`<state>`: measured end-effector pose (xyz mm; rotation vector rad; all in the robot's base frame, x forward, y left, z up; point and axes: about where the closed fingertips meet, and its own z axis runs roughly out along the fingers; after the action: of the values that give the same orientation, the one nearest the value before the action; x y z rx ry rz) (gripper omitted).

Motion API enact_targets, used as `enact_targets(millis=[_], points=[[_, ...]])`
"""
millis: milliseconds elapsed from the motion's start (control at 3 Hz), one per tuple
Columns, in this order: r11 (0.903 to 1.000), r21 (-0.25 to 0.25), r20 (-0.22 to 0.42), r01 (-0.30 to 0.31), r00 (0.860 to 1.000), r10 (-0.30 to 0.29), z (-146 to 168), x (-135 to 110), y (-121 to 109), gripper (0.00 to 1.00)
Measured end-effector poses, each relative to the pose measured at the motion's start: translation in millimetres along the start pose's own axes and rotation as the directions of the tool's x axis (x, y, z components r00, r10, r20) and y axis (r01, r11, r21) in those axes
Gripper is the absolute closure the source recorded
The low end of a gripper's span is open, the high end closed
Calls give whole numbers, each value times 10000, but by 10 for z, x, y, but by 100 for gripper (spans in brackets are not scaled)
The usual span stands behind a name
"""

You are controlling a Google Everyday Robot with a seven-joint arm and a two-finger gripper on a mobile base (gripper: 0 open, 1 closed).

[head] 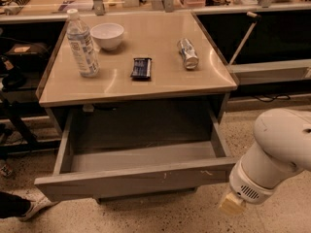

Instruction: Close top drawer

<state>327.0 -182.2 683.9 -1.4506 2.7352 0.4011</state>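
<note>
The top drawer (136,179) is seen pulled far out from under the tan tabletop (160,84). Its plain grey inside is exposed, and its flat, handle-less front panel is turned toward the camera. Small white scuffs are visible on that panel right of centre.

The white arm (279,147) is brought in from the right edge of the view. A bulky rounded link is angled downward and to the left, and it is ended by a round, vented wrist section (249,191). The gripper (232,204) is held low, below that wrist section, and only a pale yellowish tip of it is shown. It is placed just beside the right end of the drawer's front panel, slightly lower than the panel's bottom edge, over the speckled floor (160,217). The wrist housing is seen against the panel's right corner, but contact cannot be confirmed. How far the gripper is open cannot be told, and nothing is seen held in it.

On the tabletop, a water bottle (82,45) is stood upright at the left, with a white bowl (107,35) just beside it. A dark snack bar (141,68) is laid flat near the middle, and a can (187,53) is laid on its side to the right.
</note>
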Motion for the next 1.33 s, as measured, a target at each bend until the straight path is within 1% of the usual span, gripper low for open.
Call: enact_targets(millis=[333, 667, 1000, 1333], points=[[10000, 27, 155, 11, 9999, -12, 160, -132, -143, 100], [9999, 96, 246, 30, 9997, -32, 322, -277, -347, 100], [9997, 201, 286, 160, 9995, -166, 406, -409, -501, 100], [9986, 375, 263, 361, 9990, -371, 418, -542, -609, 100]])
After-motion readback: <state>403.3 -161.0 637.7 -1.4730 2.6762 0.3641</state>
